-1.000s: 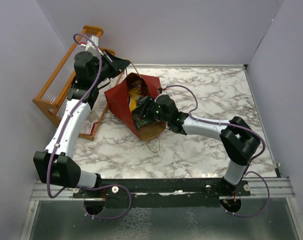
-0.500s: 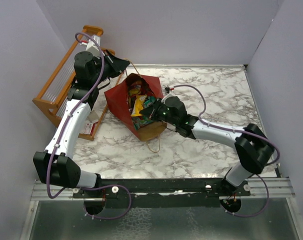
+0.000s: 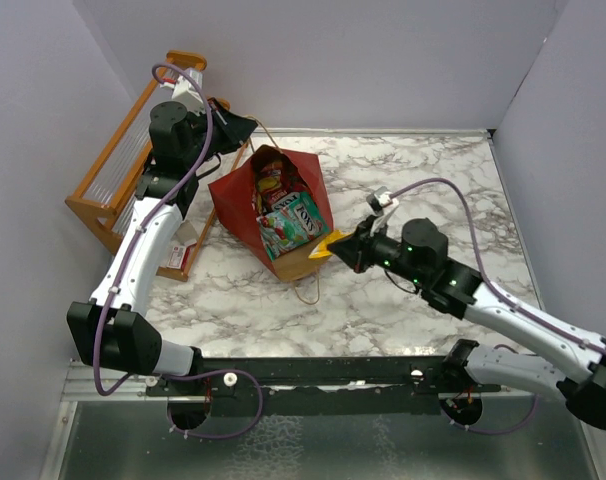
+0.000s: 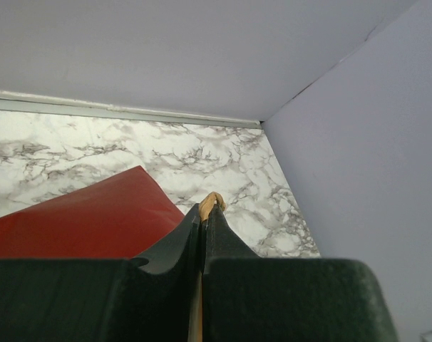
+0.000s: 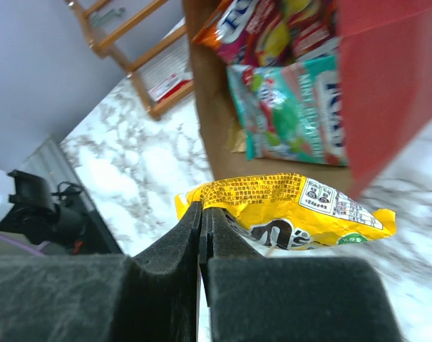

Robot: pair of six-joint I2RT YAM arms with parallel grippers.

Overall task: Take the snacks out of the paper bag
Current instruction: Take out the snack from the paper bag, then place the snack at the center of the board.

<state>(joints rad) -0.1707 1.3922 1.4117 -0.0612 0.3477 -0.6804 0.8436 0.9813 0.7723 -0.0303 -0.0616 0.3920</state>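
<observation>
While its far end leans up toward the back-left corner, the tall red paper carrier bag (image 3: 238, 195) lies with its long axis running from far-left to near-right. Its mouth gapes upward and toward the near side, and the brown kraft inside (image 3: 301, 262) is spread low at the near edge. The left hand (image 3: 241, 128) is shut tight on the bag's thin tan handle loop (image 4: 213, 201), pinched between the fingertips and held above the tabletop. A second handle loop (image 3: 308, 290) trails loose on the tabletop at the near end.

The right hand (image 3: 345, 250) is clamped fully on one edge of a yellow crinkly snack packet (image 3: 326, 246), just beside the bag's near-right rim. In the right wrist view this packet (image 5: 287, 210) stretches sideways from the pinched edge, its printed back facing the camera. Whether it touches the bag I cannot tell.

Inside the bag lie a flat teal packet (image 3: 291, 220), tilted across the bag's width, and red-and-yellow packets (image 3: 273, 180) deeper in.

The white grey-veined marble tabletop (image 3: 433, 170) is closed in by pale lilac walls (image 3: 383, 60). An orange wooden slatted rack (image 3: 108, 175) stands against the left wall.
</observation>
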